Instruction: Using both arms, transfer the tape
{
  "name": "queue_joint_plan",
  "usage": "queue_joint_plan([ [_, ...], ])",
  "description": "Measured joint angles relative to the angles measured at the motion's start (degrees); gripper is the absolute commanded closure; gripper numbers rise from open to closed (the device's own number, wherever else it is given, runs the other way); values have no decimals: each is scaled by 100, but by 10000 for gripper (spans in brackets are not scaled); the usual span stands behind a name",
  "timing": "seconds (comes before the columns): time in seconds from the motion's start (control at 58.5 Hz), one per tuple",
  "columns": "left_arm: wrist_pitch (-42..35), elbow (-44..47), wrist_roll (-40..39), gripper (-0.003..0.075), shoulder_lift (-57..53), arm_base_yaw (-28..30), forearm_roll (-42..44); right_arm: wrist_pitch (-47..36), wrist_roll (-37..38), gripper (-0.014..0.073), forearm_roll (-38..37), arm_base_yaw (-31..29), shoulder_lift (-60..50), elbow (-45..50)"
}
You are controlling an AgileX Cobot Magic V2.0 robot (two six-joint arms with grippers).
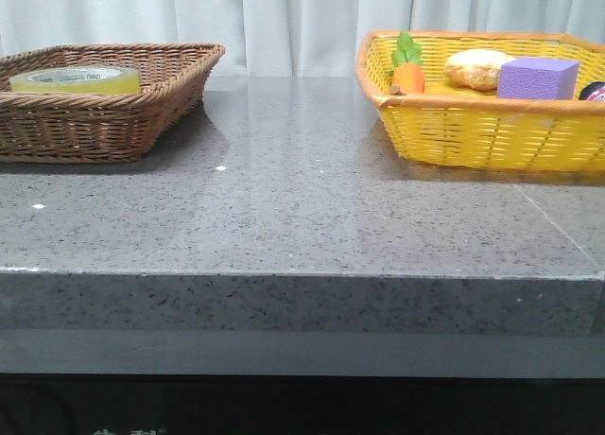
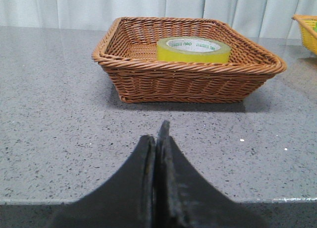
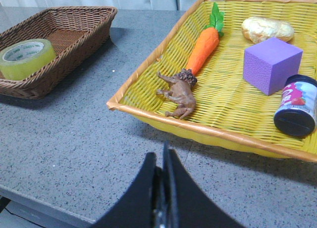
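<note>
The left gripper [image 2: 157,139] has its jaws pressed together with nothing between them, at the lower middle of the left wrist view, well short of the brown wicker basket [image 2: 188,79]. The right gripper [image 3: 162,161] likewise shows its jaws closed and empty, low in the right wrist view, near the front rim of the yellow basket [image 3: 163,120]. Neither arm appears in the front view.

The tape [image 2: 193,50] lies flat inside the brown basket, at the far left of the front view. Its core axis stands vertical, the open hole facing up, so the roll points no particular way across the surface [image 1: 302,217]; its broad faces are horizontal.

The likely trouble is the basket's raised wall. With the jaws shut, a descent would only press on the roll, so they must open first. Opened too narrowly, they may strike the roll's top face. A grip across the smooth outer band could slip, and the light basket may slide or tip if a finger catches the weave. The later hand-over between arms risks a drop if the release comes early.
</note>
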Motion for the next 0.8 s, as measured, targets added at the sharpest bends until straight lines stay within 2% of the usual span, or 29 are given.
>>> queue_joint_plan([
  [0.291, -8, 0, 0, 740, 0, 0, 0, -70, 0, 683, 0, 35, 0, 24],
  [0.513, -22, 0, 0, 740, 0, 0, 0, -1287, 0, 683, -103, 49, -114, 675],
  [0.599, -22, 0, 0, 740, 0, 0, 0, -1571, 0, 683, -203, -140, -390, 1030],
  [0.804, -35, 0, 0, 740, 0, 0, 0, -1591, 32, 683, -498, -765, -1393, 1746],
])
